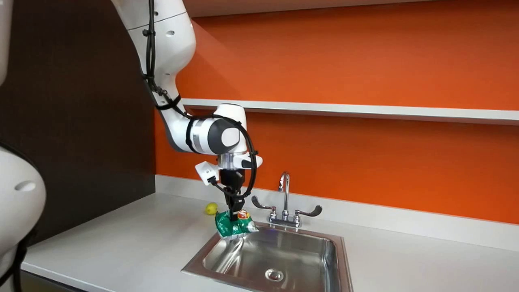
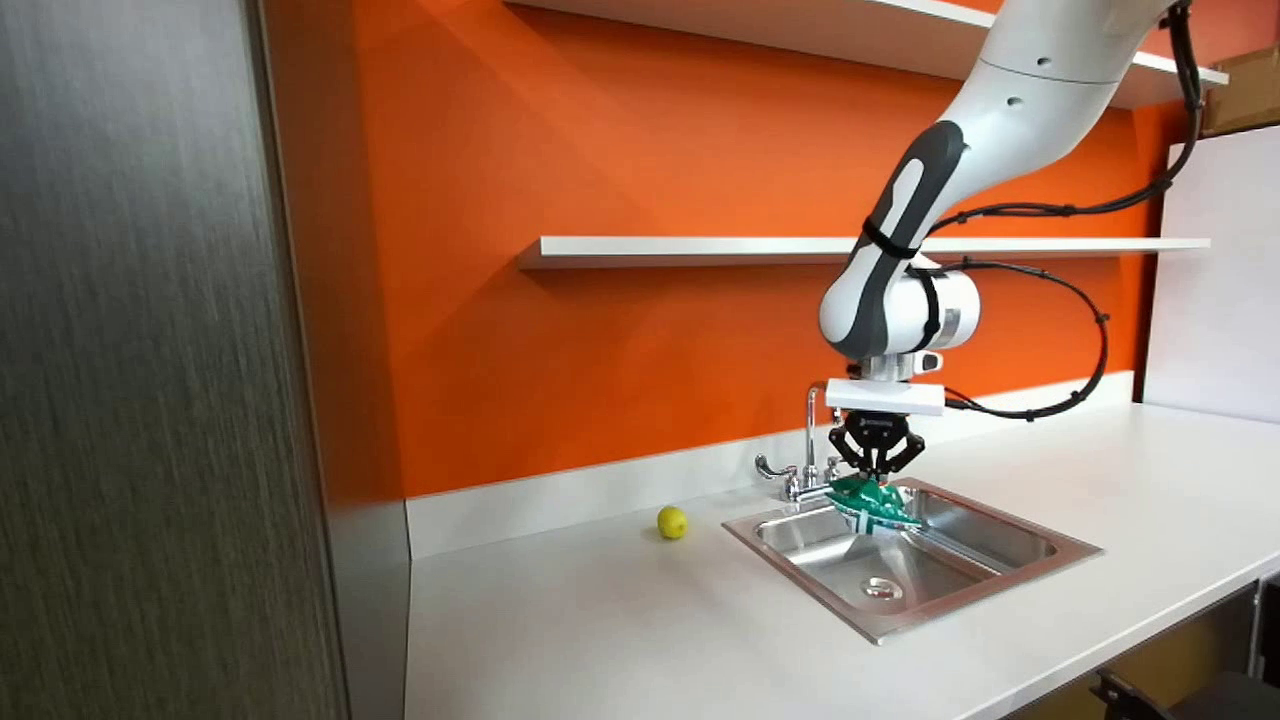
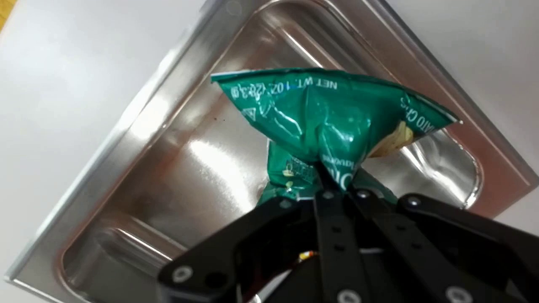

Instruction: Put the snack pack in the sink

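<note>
Green potato-chip bag (image 3: 324,111) pinched in your Robotiq gripper (image 2: 879,474), you're likely placing. Lower it into the steel sink (image 1: 300,255), then release.

Both exterior cameras set back, facing the orange wall (image 1: 365,61) at an angle from higher than the counter (image 1: 121,239), sharing sink (image 1: 344,265) and faucet (image 1: 286,200), a dark panel (image 2: 150,400) close at left in an exterior view, the wrist camera looking down near the sink
</note>
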Motion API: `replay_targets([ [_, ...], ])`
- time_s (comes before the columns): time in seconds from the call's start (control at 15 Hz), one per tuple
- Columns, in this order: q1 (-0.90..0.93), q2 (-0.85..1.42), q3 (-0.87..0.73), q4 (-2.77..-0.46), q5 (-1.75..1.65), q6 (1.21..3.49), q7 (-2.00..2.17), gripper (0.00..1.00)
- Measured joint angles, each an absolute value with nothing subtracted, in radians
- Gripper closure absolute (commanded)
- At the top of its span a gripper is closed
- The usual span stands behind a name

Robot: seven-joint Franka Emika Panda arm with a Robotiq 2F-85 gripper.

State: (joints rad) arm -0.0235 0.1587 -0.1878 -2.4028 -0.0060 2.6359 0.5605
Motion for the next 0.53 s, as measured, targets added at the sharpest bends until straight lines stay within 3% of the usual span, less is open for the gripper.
replay_targets([
  [0.53,-0.027,0.322,-0.202,-2.429,-0.003,2.820,0.556,1.00],
])
